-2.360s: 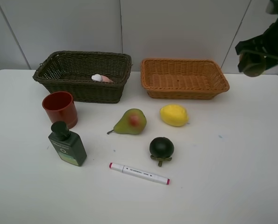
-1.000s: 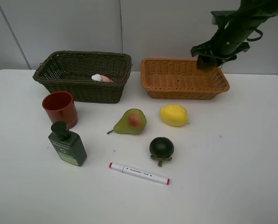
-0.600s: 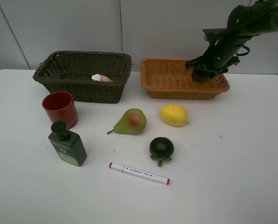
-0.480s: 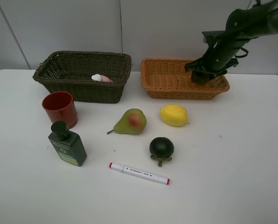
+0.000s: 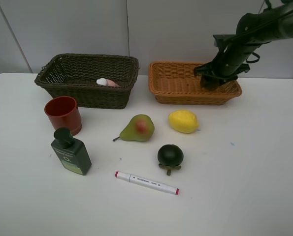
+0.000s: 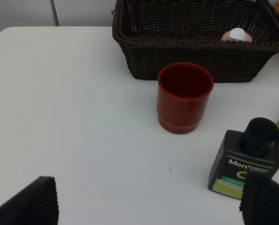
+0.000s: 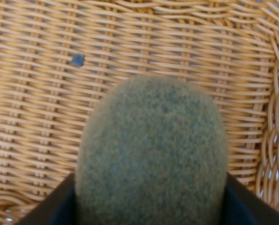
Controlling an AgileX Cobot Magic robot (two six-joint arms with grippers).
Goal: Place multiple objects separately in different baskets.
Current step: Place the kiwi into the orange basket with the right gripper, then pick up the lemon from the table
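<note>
Two wicker baskets sit at the back of the white table (image 5: 264, 172). The shallow orange-tan basket (image 5: 185, 97) is where the action is, and the deeper dark olive-brown basket (image 5: 87, 96) is just beside it on the left arm's side.

The right gripper (image 5: 211, 81) hangs inside the orange-tan basket, near its right end. Its jaws are about half closed and clamped on the brown kiwi (image 7: 151, 154), which is low over the woven floor. I can't tell whether it's touching down.

Here's the risk. That kiwi is a rounded egg shape, so if it's let go too high it could bounce or roll on the ribbed weave. With the side wall so near, a finger could also snag the rim and drag the light basket along.

The left gripper (image 6: 148, 206) is well away from that basket, spread fully wide and holding nothing.

On to textures. Both baskets are stiff, ridged cane, and the kiwi is fuzzy and matte. Far from the orange-tan basket stand the squat, glossy dark green bottle (image 5: 71, 152) and the smooth red cup (image 5: 63, 114), which looks like plastic. Nearer its front wall are the waxy green-red pear (image 5: 138, 128), the dimpled yellow lemon (image 5: 183, 121), the dark green round fruit (image 5: 170, 156) and, furthest out, the slim white marker (image 5: 146, 183). The pink bottle (image 5: 107, 82) lies in the neighbouring basket.
</note>
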